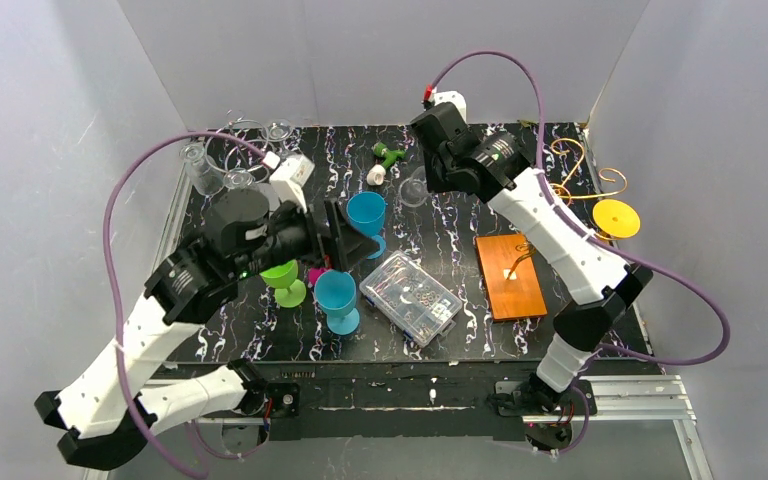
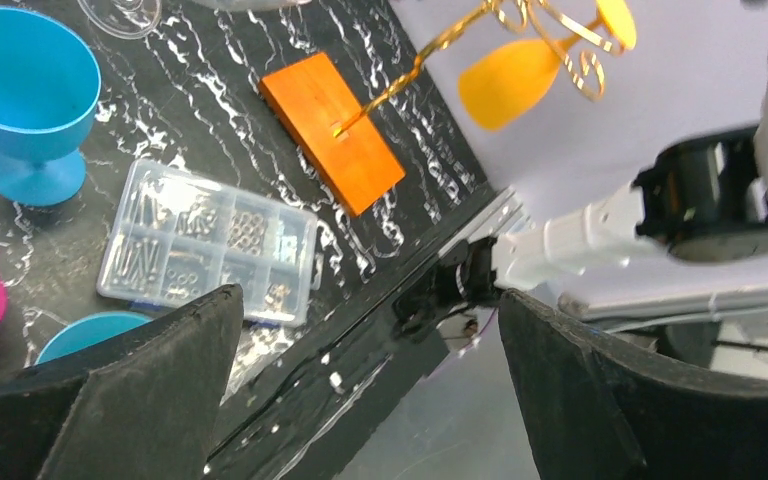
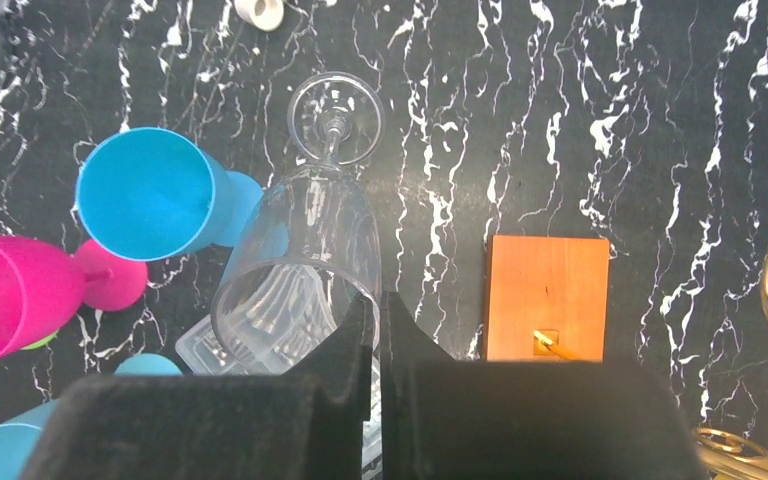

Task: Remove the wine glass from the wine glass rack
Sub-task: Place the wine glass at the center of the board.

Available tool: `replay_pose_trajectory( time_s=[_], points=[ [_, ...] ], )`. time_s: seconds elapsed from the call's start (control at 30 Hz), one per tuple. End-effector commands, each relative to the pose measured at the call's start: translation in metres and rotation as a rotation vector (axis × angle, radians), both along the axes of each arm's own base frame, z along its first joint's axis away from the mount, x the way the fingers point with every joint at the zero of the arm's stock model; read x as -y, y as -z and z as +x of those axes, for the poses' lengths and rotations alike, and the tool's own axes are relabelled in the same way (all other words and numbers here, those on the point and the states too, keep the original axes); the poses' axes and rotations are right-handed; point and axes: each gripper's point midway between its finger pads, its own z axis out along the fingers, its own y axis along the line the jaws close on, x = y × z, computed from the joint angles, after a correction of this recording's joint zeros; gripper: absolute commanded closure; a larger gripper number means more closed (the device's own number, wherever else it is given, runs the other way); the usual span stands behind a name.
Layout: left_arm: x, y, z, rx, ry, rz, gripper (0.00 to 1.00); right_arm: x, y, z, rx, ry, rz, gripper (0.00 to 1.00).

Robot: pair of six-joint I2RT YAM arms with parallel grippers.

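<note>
At right pincer (image 3: 378, 312), clear wine glass (image 3: 310, 235)

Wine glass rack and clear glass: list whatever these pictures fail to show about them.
- Right wrist view: the right gripper pinches the clear glass at the rim; whether its foot touches the table cannot be told. The wine glass rack has its scrolls cut off by the right edge.
- Left wrist view: the top edge cuts the rack's top.
</note>
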Motion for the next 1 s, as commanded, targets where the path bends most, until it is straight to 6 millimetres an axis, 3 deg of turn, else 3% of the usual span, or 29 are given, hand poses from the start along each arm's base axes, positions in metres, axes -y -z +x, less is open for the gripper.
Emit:
replay_pose_trajectory(
  time_s=[0.0, 0.3, 0.7, 0.97],
  points=[
    [-0.016, 0.040, -0.009, 0.048, 0.008, 0.179, 0.02, -0.002, 0.016, 0.007, -0.064, -0.029, 0.021, 0.99],
    [-0.025, 0.069, -0.024, 0.094, 0.085, 0.345, 0.02, -0.009, 0.049, 0.016, -0.177, -0.052, -0.005, 0.99],
    [-0.033, 0.072, -0.022, 0.136, 0.095, 0.406, 0.02, -0.002, 0.073, 0.021, -0.284, -0.062, -0.019, 0.99],
    [-0.032, 0.085, -0.021, 0.115, 0.105, 0.436, 0.02, -0.004, 0.084, 0.023, -0.345, -0.086, -0.015, 0.99]
  ],
)
